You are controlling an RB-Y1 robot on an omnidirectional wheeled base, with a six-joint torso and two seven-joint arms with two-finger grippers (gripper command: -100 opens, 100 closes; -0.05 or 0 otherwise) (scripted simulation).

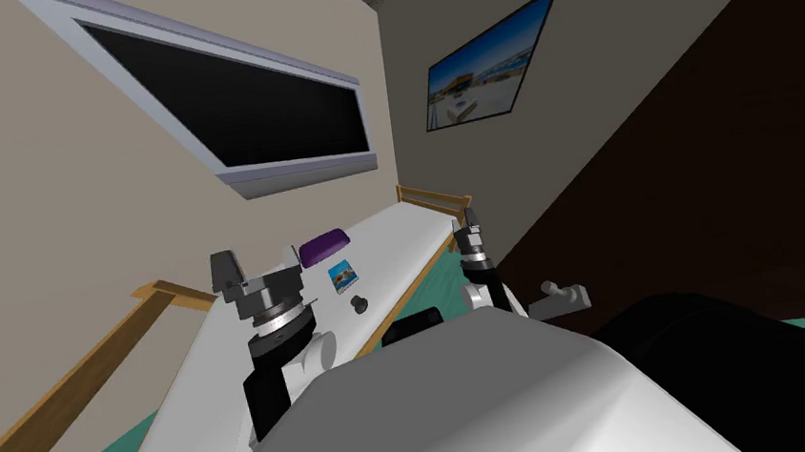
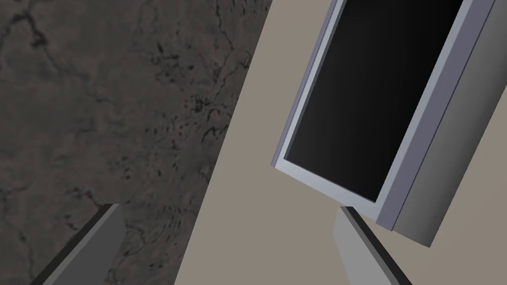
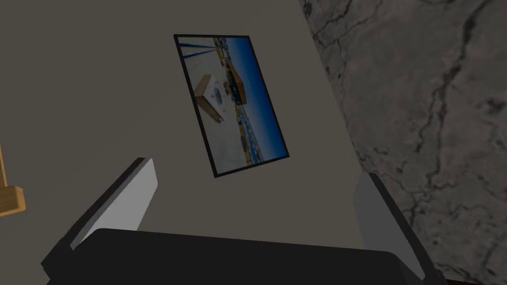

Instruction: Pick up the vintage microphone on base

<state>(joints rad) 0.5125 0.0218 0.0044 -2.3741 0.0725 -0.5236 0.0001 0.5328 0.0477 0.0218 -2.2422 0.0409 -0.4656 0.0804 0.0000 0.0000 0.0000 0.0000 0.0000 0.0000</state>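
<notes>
By the edge of the white surface (image 1: 410,227) sits the microphone (image 1: 360,302) — left claw (image 2: 228,207), right claw (image 3: 255,166) both wide.

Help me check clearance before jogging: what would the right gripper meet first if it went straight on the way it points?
Probably the black-framed blue picture on the grey-beige wall; the right gripper, fingers open, points at its lower part. Depth is unclear.
</notes>
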